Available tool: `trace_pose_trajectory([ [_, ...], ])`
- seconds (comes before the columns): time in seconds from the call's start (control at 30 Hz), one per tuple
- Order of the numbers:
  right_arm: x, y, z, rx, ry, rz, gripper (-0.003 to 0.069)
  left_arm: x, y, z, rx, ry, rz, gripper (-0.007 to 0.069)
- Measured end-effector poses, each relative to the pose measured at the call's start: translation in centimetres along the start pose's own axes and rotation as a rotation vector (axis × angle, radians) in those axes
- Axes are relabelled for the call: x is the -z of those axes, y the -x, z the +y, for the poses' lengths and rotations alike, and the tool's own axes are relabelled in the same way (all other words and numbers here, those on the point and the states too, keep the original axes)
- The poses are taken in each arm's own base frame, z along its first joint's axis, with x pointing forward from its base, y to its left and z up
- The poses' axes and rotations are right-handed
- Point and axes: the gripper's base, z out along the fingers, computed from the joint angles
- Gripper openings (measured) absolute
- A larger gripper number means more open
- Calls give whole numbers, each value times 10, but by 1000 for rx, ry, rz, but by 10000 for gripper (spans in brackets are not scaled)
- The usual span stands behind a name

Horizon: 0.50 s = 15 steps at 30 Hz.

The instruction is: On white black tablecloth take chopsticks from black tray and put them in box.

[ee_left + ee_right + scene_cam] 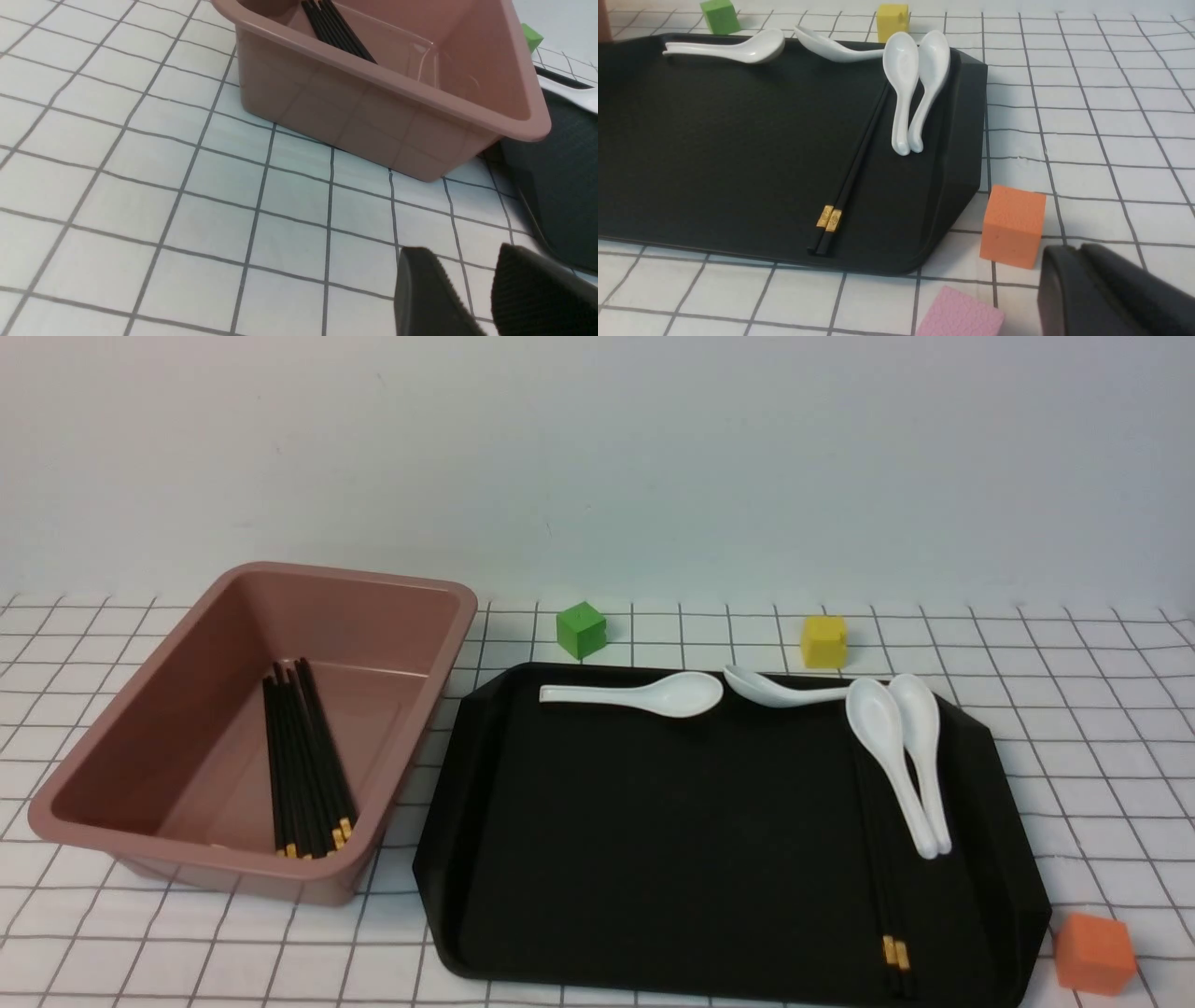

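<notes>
The black tray (653, 859) lies on the checked tablecloth (1074, 709). Two black chopsticks (882, 868) with gold bands lie on its right side, partly under the white spoons; they also show in the right wrist view (852, 172). The pinkish-brown box (168, 840) stands left of the tray and holds several chopsticks (303, 765), also seen in the left wrist view (336, 28). My left gripper (460, 266) is open and empty over the cloth near the box. My right gripper (1078, 254) is shut and empty over the cloth beside the orange cube. Neither gripper shows in the front view.
Several white spoons (896, 756) lie along the tray's far and right parts. A green cube (581, 629) and a yellow cube (823, 640) stand behind the tray. An orange cube (1094, 952) sits at the tray's near right corner. A pink block (962, 315) lies nearer.
</notes>
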Motion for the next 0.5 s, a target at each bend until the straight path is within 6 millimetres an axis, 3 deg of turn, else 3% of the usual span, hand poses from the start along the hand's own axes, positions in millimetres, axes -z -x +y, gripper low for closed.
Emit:
trace_pose_trajectory([
  [0.5,0,0,0,0,0,0,67,0,0,0,0,0,0,237],
])
